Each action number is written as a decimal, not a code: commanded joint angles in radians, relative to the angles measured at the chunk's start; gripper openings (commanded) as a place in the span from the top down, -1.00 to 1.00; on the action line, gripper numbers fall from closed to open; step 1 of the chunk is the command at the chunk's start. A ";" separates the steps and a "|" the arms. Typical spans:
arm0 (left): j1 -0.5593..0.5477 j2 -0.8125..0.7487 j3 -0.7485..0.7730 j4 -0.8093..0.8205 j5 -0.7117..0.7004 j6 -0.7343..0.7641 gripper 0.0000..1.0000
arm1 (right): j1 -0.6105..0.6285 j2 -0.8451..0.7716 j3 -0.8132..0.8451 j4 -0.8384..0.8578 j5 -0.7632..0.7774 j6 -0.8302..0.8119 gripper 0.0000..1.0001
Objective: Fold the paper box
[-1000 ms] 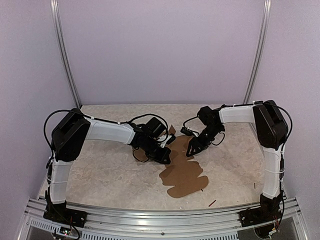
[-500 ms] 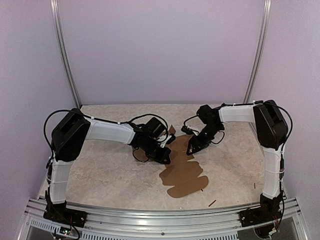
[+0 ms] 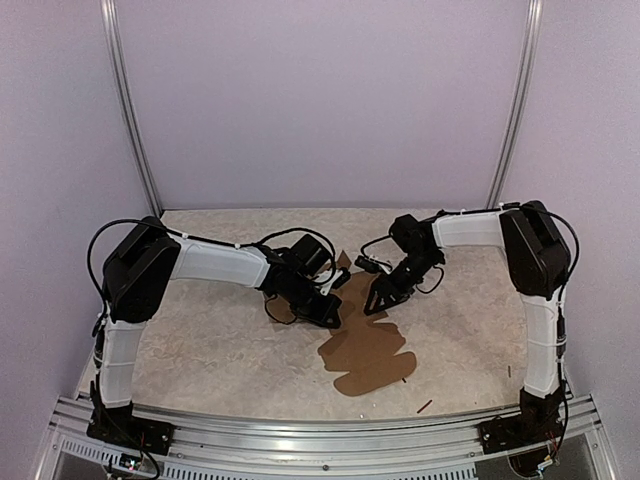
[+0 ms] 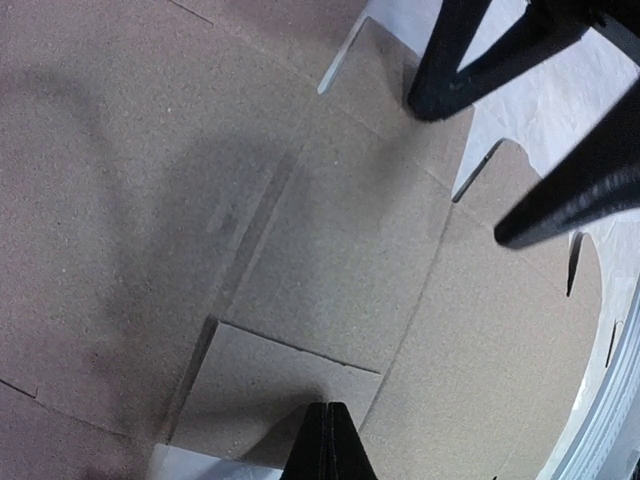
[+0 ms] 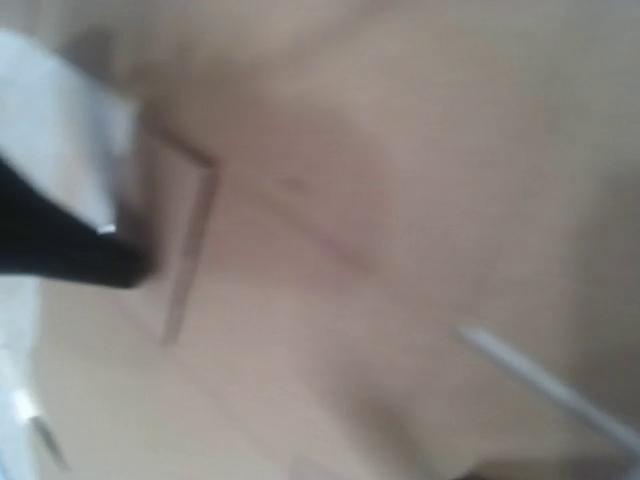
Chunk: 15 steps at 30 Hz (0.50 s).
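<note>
The paper box (image 3: 367,348) is a flat brown die-cut sheet lying mid-table, with flaps and slits. In the left wrist view the sheet (image 4: 330,270) fills most of the frame. My left gripper (image 4: 327,425) is shut, its tip resting on a small flap at the sheet's edge; in the top view the left gripper (image 3: 332,317) sits about midway along the sheet's left edge. My right gripper (image 3: 376,303) hovers low over the sheet's far end, open, with nothing between its fingers (image 4: 450,70). The right wrist view is blurred, showing cardboard, with a dark fingertip (image 5: 70,255) and some pale table at the left.
Two tiny dark sticks (image 3: 424,406) lie on the marbled table (image 3: 210,340) near the front right. A metal rail (image 3: 320,425) runs along the near edge. Walls close in the back and both sides.
My right gripper has shifted a little left, closer to the left gripper over the sheet. The left arm and the sheet have not moved.
</note>
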 commanded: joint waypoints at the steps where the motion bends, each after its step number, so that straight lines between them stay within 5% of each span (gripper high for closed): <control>1: 0.004 0.071 -0.022 -0.050 -0.031 0.003 1.00 | 0.022 0.005 0.015 -0.042 -0.141 -0.015 -0.04; 7: 0.001 0.078 -0.024 -0.041 -0.032 -0.001 1.00 | 0.025 -0.030 0.031 -0.028 -0.192 -0.001 -0.01; 15: 0.000 0.070 -0.028 -0.042 -0.040 -0.004 1.00 | 0.024 -0.142 -0.024 0.006 0.272 0.046 -0.25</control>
